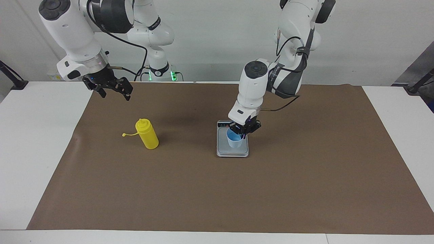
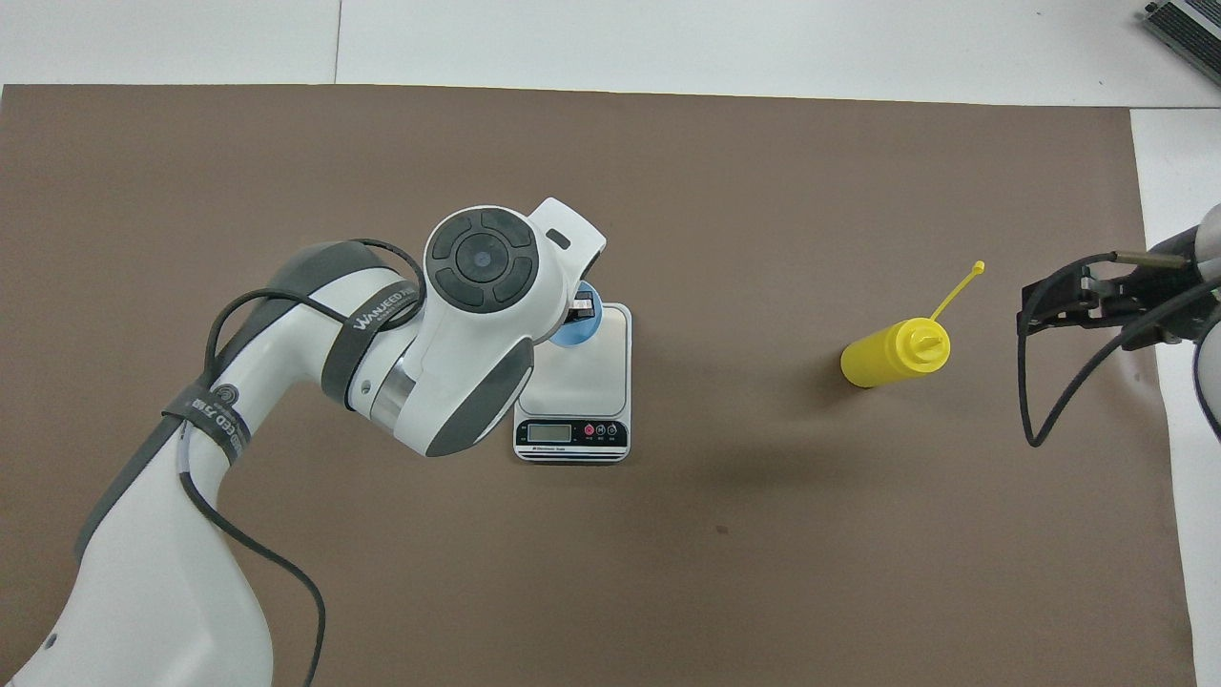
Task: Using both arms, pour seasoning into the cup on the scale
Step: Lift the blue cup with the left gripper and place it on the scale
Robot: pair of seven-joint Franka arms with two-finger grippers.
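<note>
The light blue cup (image 1: 234, 139) is held just above the grey plate of the silver scale (image 1: 234, 151), with the display strip on the edge nearer the robots. My left gripper (image 1: 242, 133) reaches down onto the cup's rim and is shut on it. In the overhead view the left arm's wrist hides most of the cup (image 2: 573, 335) above the scale (image 2: 591, 382). The yellow seasoning bottle (image 1: 148, 135) stands upright toward the right arm's end, its cap hanging out on the tether (image 1: 124, 135). My right gripper (image 1: 114, 95) hangs open and empty in the air, over the mat's edge beside the bottle (image 2: 892, 353).
A brown mat (image 1: 237, 196) covers most of the white table (image 1: 30, 142). The left arm's forearm and black cable (image 2: 238, 420) hang low over the mat beside the scale. Black clamp stands sit at both table ends near the robots.
</note>
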